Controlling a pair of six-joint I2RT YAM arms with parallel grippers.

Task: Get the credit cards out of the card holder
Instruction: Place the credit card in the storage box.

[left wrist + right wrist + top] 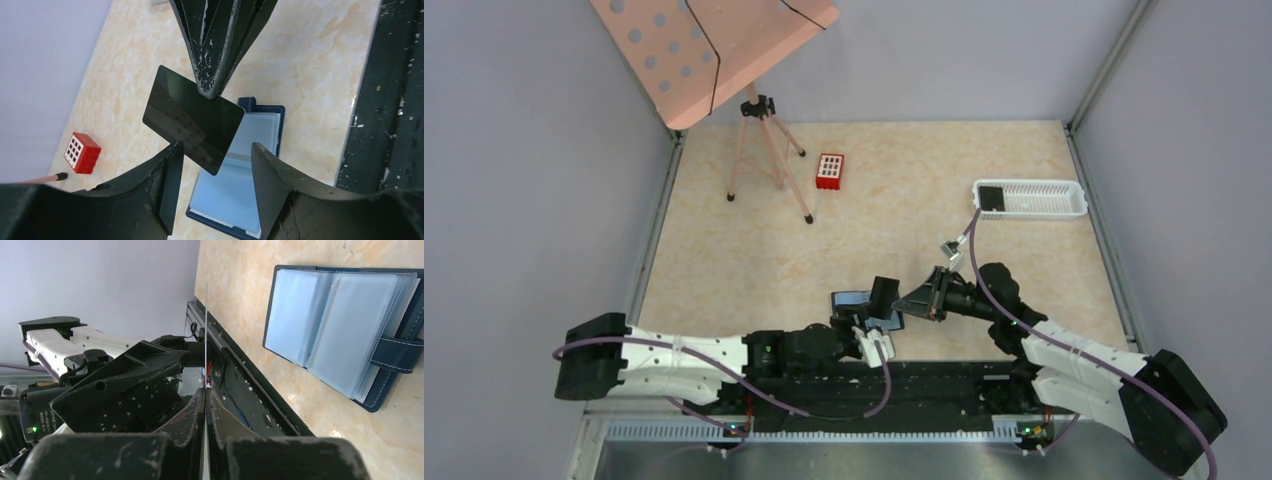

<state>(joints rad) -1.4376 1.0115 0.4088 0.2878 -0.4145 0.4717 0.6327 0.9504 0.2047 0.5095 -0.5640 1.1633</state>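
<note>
The left wrist view shows the credit card (194, 120) face-on: a glossy black rectangle, tilted, held above the tabletop (310, 60). The right gripper (210, 92) has its jaws clamped on the card's top edge. The left gripper (216, 152) has its jaws apart, flanking the card's lower corner; contact unclear. In the right wrist view the card is only a thin edge-on line. The card holder (340, 335) lies open below, blue with pale clear sleeves. In the top view the arms crowd the card; a dark card (990, 196) sits in the white tray (1049, 200).
</note>
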